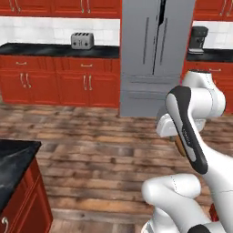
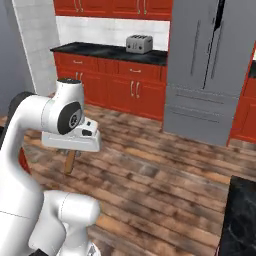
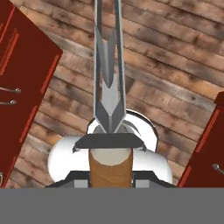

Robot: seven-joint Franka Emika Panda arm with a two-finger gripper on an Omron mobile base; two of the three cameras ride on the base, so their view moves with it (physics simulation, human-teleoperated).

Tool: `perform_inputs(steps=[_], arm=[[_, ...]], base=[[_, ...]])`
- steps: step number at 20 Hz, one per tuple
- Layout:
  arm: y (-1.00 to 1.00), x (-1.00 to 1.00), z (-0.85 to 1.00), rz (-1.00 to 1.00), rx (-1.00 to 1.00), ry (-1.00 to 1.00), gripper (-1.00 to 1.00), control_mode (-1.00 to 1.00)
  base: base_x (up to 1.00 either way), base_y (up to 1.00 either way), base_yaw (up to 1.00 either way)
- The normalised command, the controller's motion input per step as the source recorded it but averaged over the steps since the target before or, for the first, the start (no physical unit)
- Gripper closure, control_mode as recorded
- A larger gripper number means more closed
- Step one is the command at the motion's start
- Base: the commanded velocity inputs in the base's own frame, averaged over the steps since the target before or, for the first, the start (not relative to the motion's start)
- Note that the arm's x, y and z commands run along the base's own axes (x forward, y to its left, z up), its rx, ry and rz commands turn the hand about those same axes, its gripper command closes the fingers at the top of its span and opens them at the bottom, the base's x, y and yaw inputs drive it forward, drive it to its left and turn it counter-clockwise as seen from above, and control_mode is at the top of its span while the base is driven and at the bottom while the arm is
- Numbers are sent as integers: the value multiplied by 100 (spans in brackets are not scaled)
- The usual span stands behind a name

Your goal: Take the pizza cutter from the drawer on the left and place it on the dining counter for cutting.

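One pizza cutter [image 3: 109, 100] sits clamped by its brown handle in the single gripper [image 3: 110, 175], jaws narrow around it, carried above the wooden floor [image 1: 100, 150]. Beyond the floor stand one grey refrigerator [image 1: 152, 54] and one toaster [image 1: 82, 41].

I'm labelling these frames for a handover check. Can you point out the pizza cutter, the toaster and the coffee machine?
pizza cutter [image 3: 110, 168]: hand view, on the brown wooden handle.
toaster [image 1: 82, 41]: left base view, middle of its silver body.
coffee machine [image 1: 198, 40]: left base view, on its dark front.
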Motion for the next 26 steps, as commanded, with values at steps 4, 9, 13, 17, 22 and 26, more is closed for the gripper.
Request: perform_inputs(steps=[4,9,13,17,22,26], arm=[[0,0,0,0,0,0,100,100],[0,0,0,0,0,0,100,100],[0,0,0,0,0,0,100,100],[0,0,0,0,0,0,100,100],[0,0,0,0,0,0,100,100],[0,0,0,0,0,0,100,100]], base=[[9,39,-87],[18,48,-84],[19,50,-84],[20,51,-84],[25,58,-80],[31,42,-70]])
